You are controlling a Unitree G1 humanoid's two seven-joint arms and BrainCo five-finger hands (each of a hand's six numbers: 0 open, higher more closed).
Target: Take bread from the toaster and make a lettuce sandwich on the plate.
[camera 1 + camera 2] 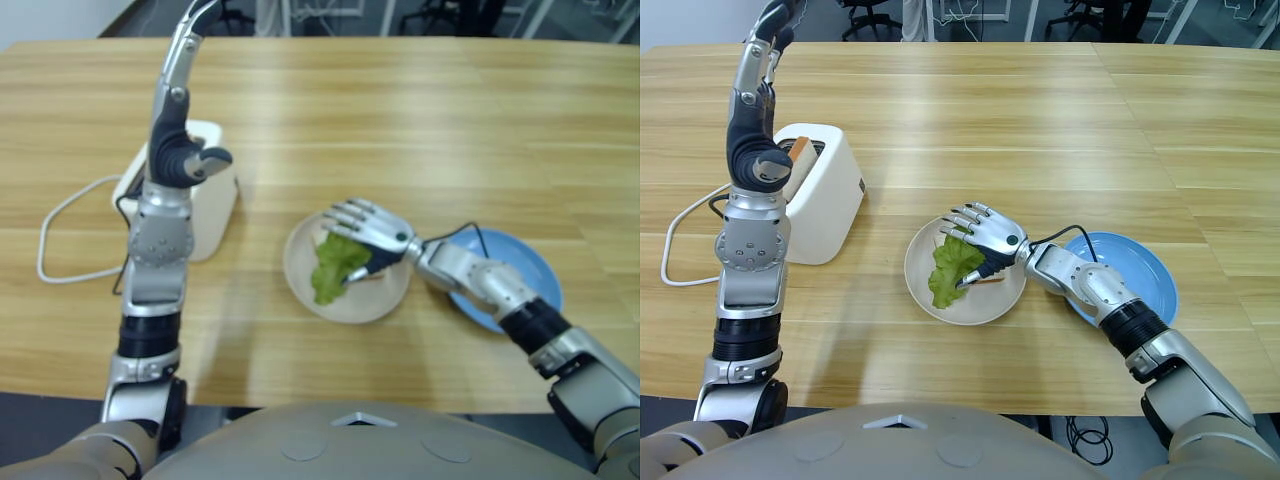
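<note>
While the right hand (988, 236) hovers open above it, the lettuce (950, 268) stretches near-to-far over the plate (920, 250).

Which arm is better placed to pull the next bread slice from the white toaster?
Left. The left arm stands beside the white toaster, where a brown bread slice sits in the slot; the right hand is open above the green lettuce leaf on the beige round plate.
</note>
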